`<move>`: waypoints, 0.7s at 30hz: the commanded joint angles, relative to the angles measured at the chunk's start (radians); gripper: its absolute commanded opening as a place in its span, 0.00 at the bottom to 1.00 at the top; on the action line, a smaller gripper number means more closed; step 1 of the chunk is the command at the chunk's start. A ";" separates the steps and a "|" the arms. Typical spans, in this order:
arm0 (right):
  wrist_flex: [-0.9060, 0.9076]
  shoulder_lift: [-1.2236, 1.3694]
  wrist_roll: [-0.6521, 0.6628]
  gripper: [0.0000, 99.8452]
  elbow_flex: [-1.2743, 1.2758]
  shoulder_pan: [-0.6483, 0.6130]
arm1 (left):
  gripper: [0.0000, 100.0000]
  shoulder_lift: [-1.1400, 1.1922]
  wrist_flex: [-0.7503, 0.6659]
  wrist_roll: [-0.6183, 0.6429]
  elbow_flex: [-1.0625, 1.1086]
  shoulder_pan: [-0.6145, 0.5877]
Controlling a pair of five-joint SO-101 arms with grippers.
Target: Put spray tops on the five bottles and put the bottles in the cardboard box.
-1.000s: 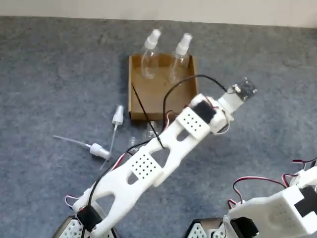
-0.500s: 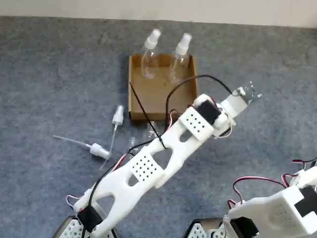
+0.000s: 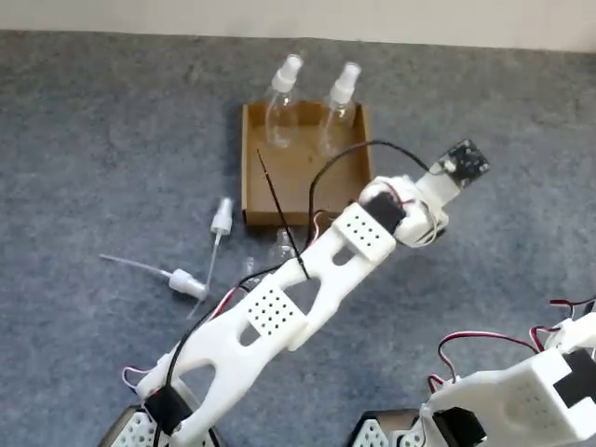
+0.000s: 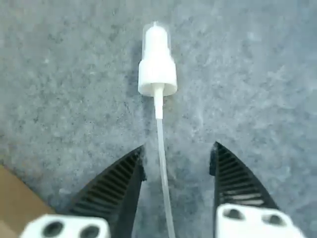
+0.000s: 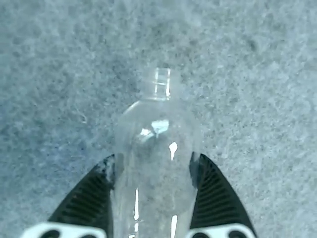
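A white spray top lies on the grey carpet, its thin tube running back between the fingers of my left gripper, which is open and low over it, just right of the cardboard box. My right gripper is shut on a clear uncapped bottle, neck pointing away from the fingers. Two bottles with spray tops lean at the box's far wall. Left of the box lie two loose spray tops.
Two clear uncapped bottles lie at the box's near side, partly under the left arm. A corner of the box shows beside the left fingers. The right arm is at the near right edge.
The left arm's wrist swung slightly right, then back, and turned about its own axis. The box, bottles and loose spray tops have not moved.
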 commanded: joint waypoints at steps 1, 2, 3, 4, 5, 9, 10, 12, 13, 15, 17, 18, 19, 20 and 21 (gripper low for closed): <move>0.005 -0.010 0.012 0.00 -0.056 0.002 | 0.12 0.002 -0.025 -0.005 -0.007 -0.024; 0.005 -0.010 0.012 0.00 -0.056 0.001 | 0.09 0.005 -0.025 -0.005 -0.007 -0.022; 0.005 -0.010 0.012 0.00 -0.056 0.001 | 0.05 0.007 -0.025 -0.006 -0.007 -0.019; 0.005 -0.010 0.012 0.00 -0.056 0.001 | 0.01 0.007 -0.025 -0.006 -0.007 -0.018; 0.005 -0.010 0.012 0.00 -0.056 0.001 | 0.00 0.004 -0.025 -0.006 -0.007 -0.015; 0.005 -0.010 0.012 0.00 -0.059 0.004 | 0.00 -0.002 0.048 -0.005 -0.035 0.010; 0.005 -0.010 0.012 0.00 -0.059 0.005 | 0.00 -0.004 0.089 -0.002 -0.070 0.019; 0.005 -0.010 0.012 0.00 -0.059 0.007 | 0.00 -0.002 0.207 0.000 -0.143 0.041; 0.005 -0.010 0.012 0.00 -0.059 0.007 | 0.00 -0.010 0.259 0.000 -0.153 0.053; 0.005 -0.010 0.012 0.00 -0.059 0.007 | 0.00 -0.047 0.347 0.000 -0.142 0.076; 0.005 -0.010 0.012 0.00 -0.059 0.005 | 0.00 -0.081 0.417 0.002 -0.142 0.085; 0.005 -0.010 0.012 0.00 -0.059 0.005 | 0.00 -0.094 0.454 0.002 -0.143 0.090; 0.005 -0.010 0.012 0.00 -0.058 0.005 | 0.00 -0.105 0.486 0.002 -0.143 0.096; 0.005 -0.010 0.012 0.00 -0.058 0.005 | 0.00 -0.117 0.519 0.002 -0.143 0.101; 0.005 -0.010 0.012 0.00 -0.058 0.004 | 0.00 -0.134 0.548 0.002 -0.143 0.102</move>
